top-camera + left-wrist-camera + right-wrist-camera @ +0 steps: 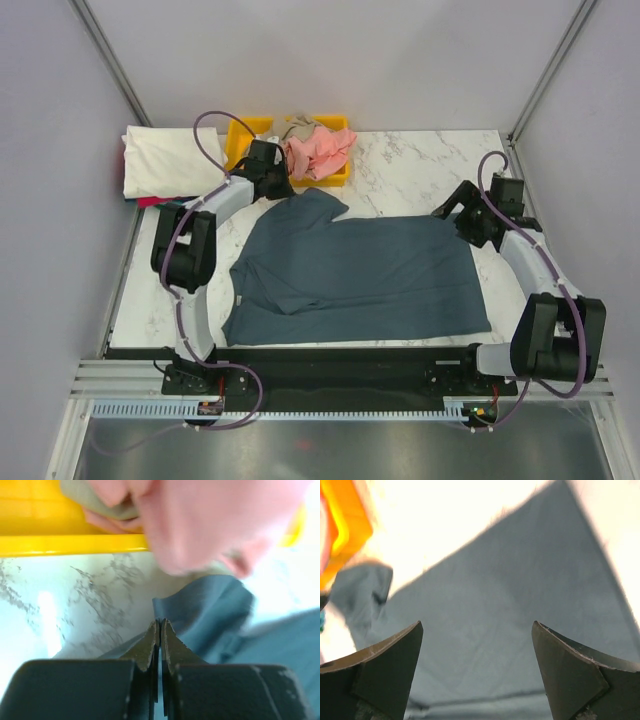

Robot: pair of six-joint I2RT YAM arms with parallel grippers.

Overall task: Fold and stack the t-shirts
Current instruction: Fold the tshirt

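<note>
Left claw (160, 630): tips pressed together at the 11 o'clock sleeve of the blue shirt (360, 270); whether cloth is nipped is too blurred to say. Right claw (477, 626): gaping, over the shirt's 2 o'clock corner. Blue shirt spread flat mid-bench (420, 165). Pink shirt (320, 150) in bin (240, 135), 12 o'clock. White shirt (165, 165) folded, 10 o'clock.

Your large slate-blue cotton t-shirt (360, 275) lies spread flat, centre; salmon-pink t-shirt (320, 152) crumpled at the back; cream-white t-shirt (165, 165) folded, far left.
</note>
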